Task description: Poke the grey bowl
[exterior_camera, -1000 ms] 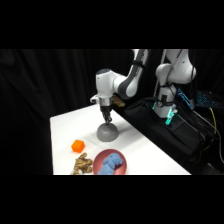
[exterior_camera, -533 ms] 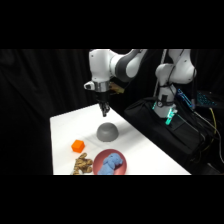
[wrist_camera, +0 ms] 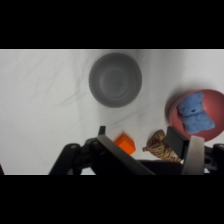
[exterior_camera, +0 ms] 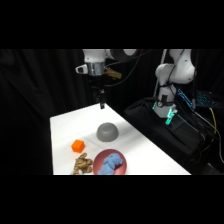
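The grey bowl sits on the white table as a smooth rounded dome, near the table's middle. My gripper hangs well above the table, up and a little to the left of the bowl, clear of it. Its dark fingers point down, open, with nothing between them. In the wrist view the grey bowl shows as a round shape far below, toward the top centre.
An orange block lies left of the bowl. A pinkish-red dish with a blue soft toy stands at the front, a striped brown thing beside it. Black gear borders the table's right.
My gripper has risen from the top of the grey bowl and moved back and left, away from it. The bowl stays where it was.
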{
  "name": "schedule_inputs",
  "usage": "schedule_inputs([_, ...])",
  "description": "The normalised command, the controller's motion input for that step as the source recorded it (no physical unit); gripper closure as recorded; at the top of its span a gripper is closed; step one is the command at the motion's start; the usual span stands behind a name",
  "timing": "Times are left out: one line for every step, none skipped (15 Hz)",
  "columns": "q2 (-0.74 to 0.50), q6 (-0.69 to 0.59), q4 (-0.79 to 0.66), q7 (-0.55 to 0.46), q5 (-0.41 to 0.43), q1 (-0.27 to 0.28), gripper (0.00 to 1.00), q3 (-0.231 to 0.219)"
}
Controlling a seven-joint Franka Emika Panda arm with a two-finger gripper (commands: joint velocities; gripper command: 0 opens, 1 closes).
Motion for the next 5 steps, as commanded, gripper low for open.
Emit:
schedule_inputs([-0.06,-0.3,0.22,0.07,-0.072,0.01,0.0,0.013])
schedule_inputs([-0.05,-0.27,0.2,0.08,-0.095,0.009,0.0,0.012])
schedule_inputs([-0.05,-0.24,0.18,0.1,-0.097,0.006,0.0,0.009])
schedule_inputs([-0.05,-0.23,0.16,0.09,-0.087,0.008,0.0,0.011])
schedule_inputs([-0.06,-0.21,0.14,0.01,-0.038,0.005,0.0,0.01])
